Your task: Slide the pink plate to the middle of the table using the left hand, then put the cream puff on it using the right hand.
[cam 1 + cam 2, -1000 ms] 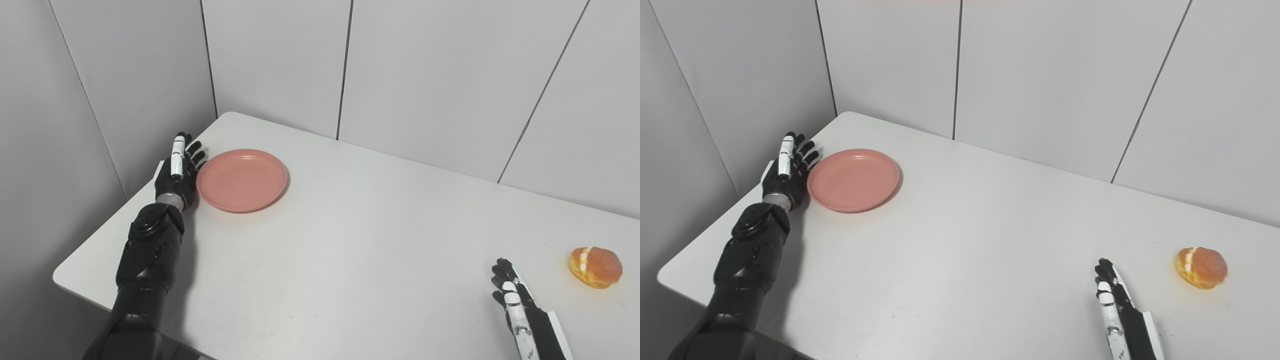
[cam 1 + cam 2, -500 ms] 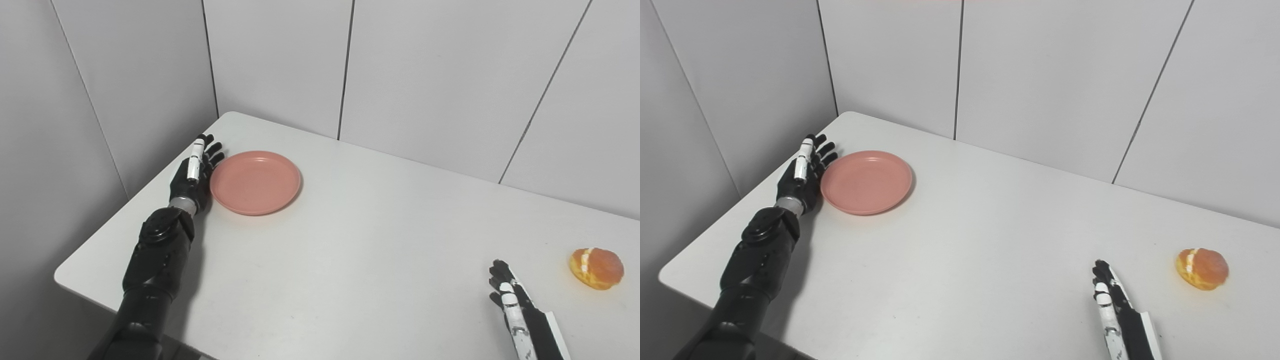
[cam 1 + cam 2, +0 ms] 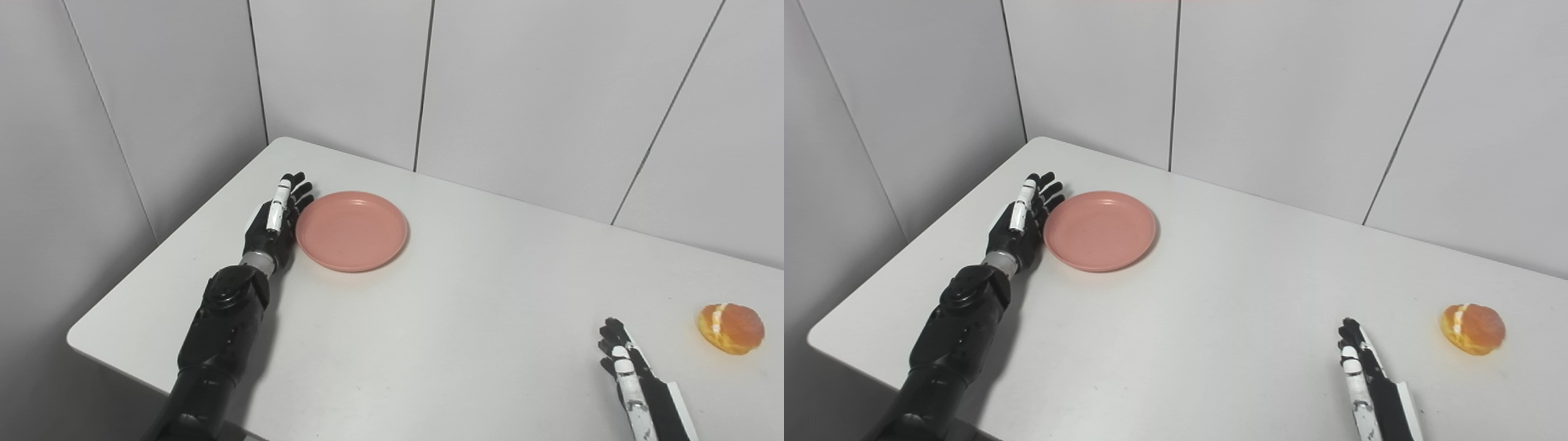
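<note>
Pink plate (image 3: 352, 230) against left hand (image 3: 274, 223), unlabelled.

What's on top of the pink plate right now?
Nothing: the pink plate shows a bare inner surface. The cream puff lies apart on the table. What's under the plate is hidden.

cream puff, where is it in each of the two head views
Left eye view: the cream puff lies on the table near the right edge of the picture, low down.
Right eye view: the cream puff sits at about the same height but further in from the right edge.
Shared landmark: the right hand is below and to its left in both views, apart from it.
</note>
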